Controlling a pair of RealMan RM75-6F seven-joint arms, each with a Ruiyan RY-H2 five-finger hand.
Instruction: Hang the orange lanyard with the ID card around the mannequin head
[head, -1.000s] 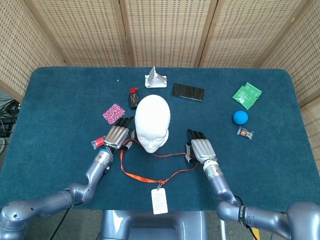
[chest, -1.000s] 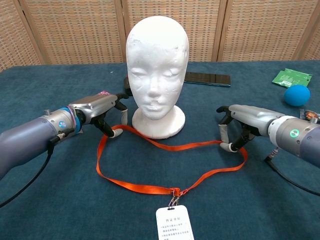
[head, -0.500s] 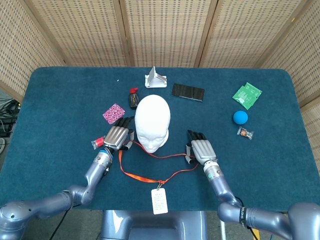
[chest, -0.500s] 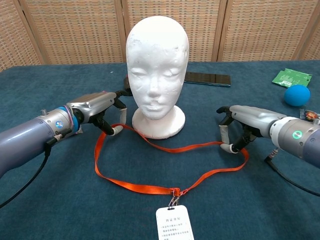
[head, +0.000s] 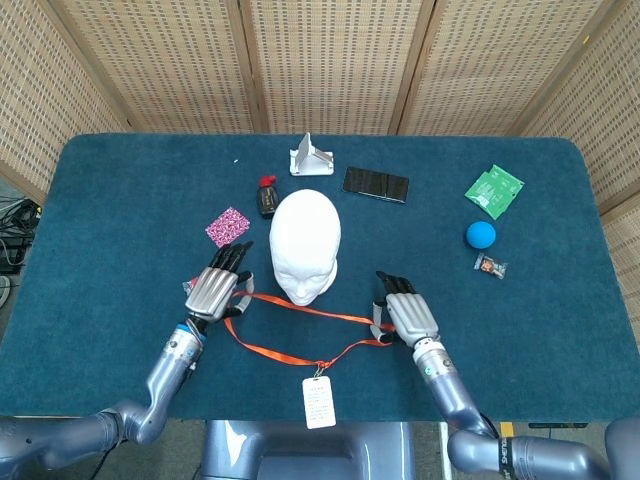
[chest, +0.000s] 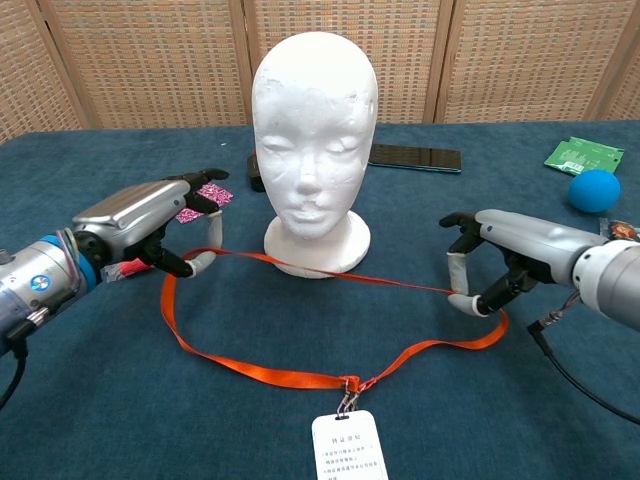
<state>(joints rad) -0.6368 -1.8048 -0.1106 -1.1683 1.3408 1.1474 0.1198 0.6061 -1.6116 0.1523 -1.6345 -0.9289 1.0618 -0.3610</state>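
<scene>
Head view: orange lanyard (head: 300, 340) lies lower centre, looped in front of the mannequin head (head: 305, 245). Your left hand (head: 214, 290) and right hand (head: 407, 315) each pinch the strap; lift both evenly, keeping the loop wide.

Chest view: ID card (chest: 348, 444) rests bottom centre. Both hands have drawn outward and back since a second ago, and the far strand now runs taut.

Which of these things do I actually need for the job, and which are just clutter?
Needed: lanyard, ID card, mannequin head, left hand, right hand.
Clutter: phone, blue ball, green packet, pink square, white stand.
</scene>
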